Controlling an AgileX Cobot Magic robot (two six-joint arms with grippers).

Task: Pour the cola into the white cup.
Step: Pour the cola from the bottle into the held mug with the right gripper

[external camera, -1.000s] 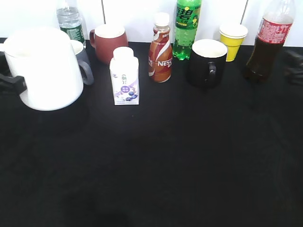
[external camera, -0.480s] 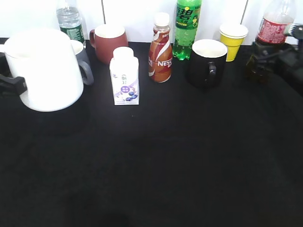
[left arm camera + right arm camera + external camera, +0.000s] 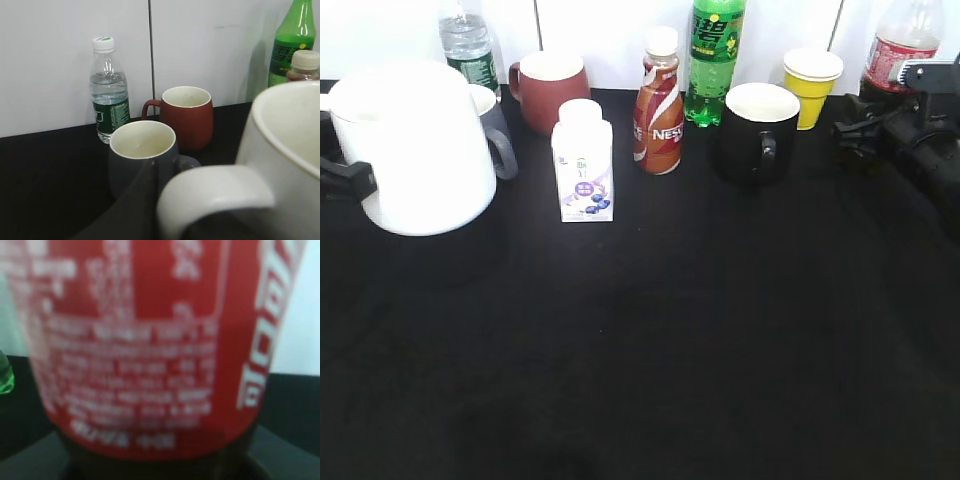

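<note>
- Two hands matter here. The left hand (image 3: 340, 178), at nine o'clock in the exterior view, pinches the handle of the white cup (image 3: 415, 150), which looks lifted well off the black surface (image 3: 650, 350); a loose hold could let the heavy cup swing.
- At two o'clock, the right hand (image 3: 860, 135) sits at the base of the cola (image 3: 898, 55); whether it is spread or pressed together I cannot tell. Gripping so low may topple the tall bottle.
- Only the right wrist view shows the red label filling the frame; only the left wrist view shows the grey mug (image 3: 142, 157) just behind the cup's handle.
</note>
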